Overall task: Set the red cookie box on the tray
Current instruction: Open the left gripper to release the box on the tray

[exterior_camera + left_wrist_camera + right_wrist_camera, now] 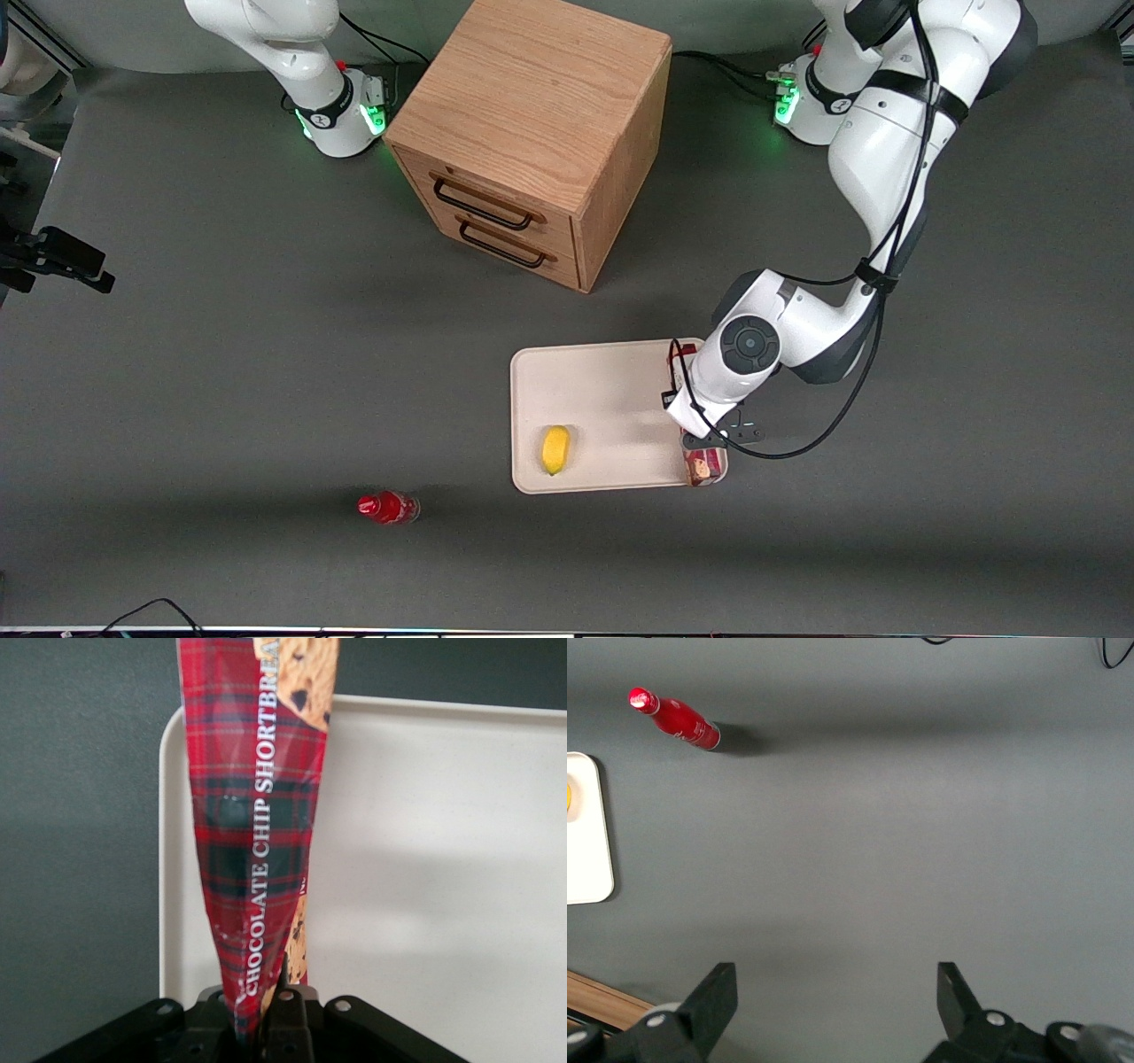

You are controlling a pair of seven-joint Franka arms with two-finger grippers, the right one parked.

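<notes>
The left arm's black two-finger gripper (266, 1014) is hanging over the edge of the flat cream-white rectangular tray (594, 390) that lies toward the working arm's end of the table, and its fingers are pinched together on the middle of the long narrow red tartan cookie box (257, 815). The box is running along that edge above the tray, mostly hidden under the wrist in the front view, with only its nearer end (702, 465) showing by the tray's corner and a bit of its far end beyond the wrist; whether it is resting on the tray or just above it cannot be told. Holding it around the middle probably lets the arm lay it flat along the rim, well apart from the small yellow lemon-shaped fruit (555, 449) lying on the tray.

The carton is dark-red plaid with white lettering reading "CHOCOLATE CHIP SHORTBREAD" down its length and brown chocolate-chip cookies printed near both ends. Judging by this, release is the step remaining.
</notes>
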